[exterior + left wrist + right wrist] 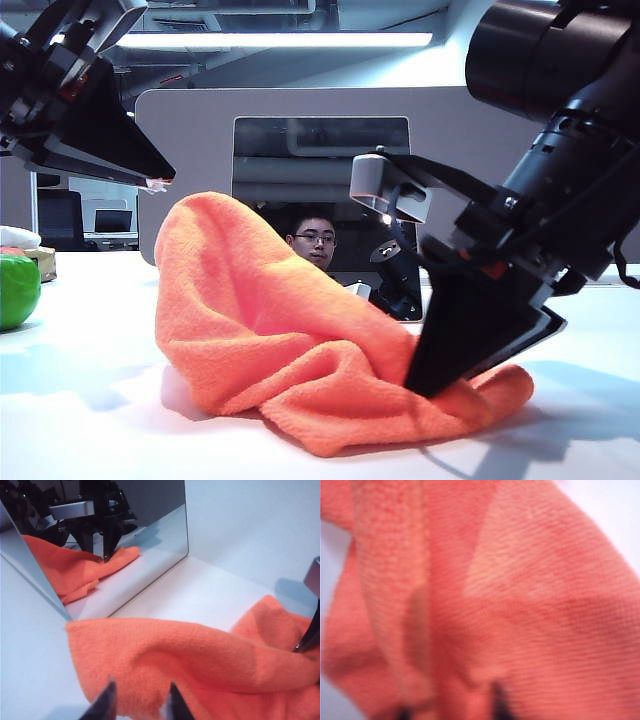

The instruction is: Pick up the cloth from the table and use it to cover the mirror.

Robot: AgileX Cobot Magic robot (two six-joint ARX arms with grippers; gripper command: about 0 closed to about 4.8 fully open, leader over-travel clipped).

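right gripper (440,385) digs into the cloth (260,310) before the mirror (320,160), grip unclear; left gripper (137,702) hovers, jaws slightly parted, empty.

The heaped cloth (300,340) blocks the mirror (320,200) front; bare table (90,420) lies open leftward.

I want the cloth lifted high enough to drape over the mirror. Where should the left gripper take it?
Best guess: the cloth's raised left edge, from above, the fingers astride it. That edge stands up like a ridge beside the left gripper, while the right gripper is already down on the other end.
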